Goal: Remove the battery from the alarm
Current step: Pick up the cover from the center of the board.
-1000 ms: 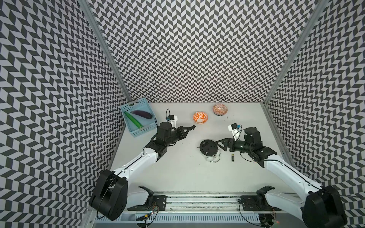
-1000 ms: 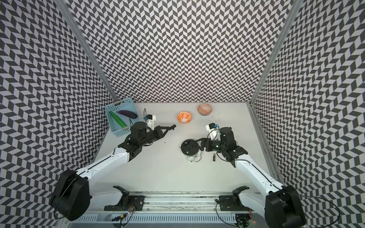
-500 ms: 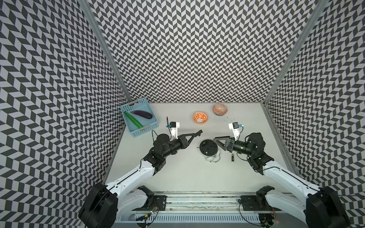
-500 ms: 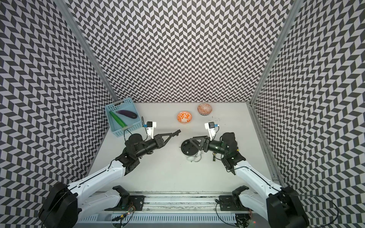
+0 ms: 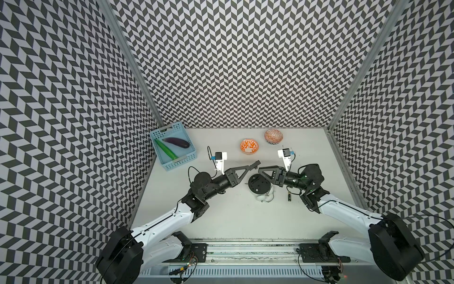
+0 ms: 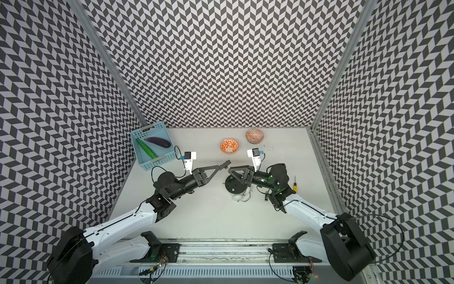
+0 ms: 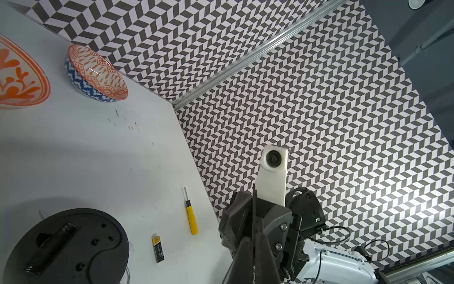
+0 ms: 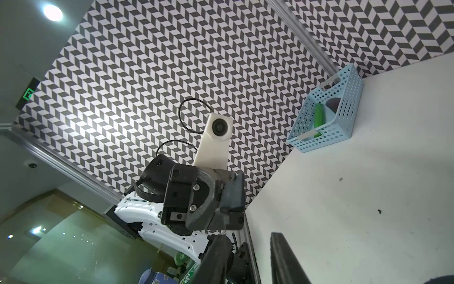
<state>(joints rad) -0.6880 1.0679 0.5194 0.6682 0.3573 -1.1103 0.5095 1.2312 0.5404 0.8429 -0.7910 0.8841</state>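
Slim black gold-ended battery (image 7: pixel 158 248) lies on white desk (image 7: pixel 86 159) beside face-down round black-backed alarm clock (image 7: pixel 66 248). Light, rigid, likely rolls; pinch mid-barrel. Left end effector (image 5: pixel 255 164) closed on thin dark piece; right end effector (image 5: pixel 261 169) part-open, empty.

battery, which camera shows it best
The left wrist view: the battery lies close and sharp on the table beside the alarm, gold end visible. Both top views show only a tiny dark sliver; the right wrist view misses it.

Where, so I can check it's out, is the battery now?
In a top view the battery lies on the table, right of the clock, between it and the yellow screwdriver.
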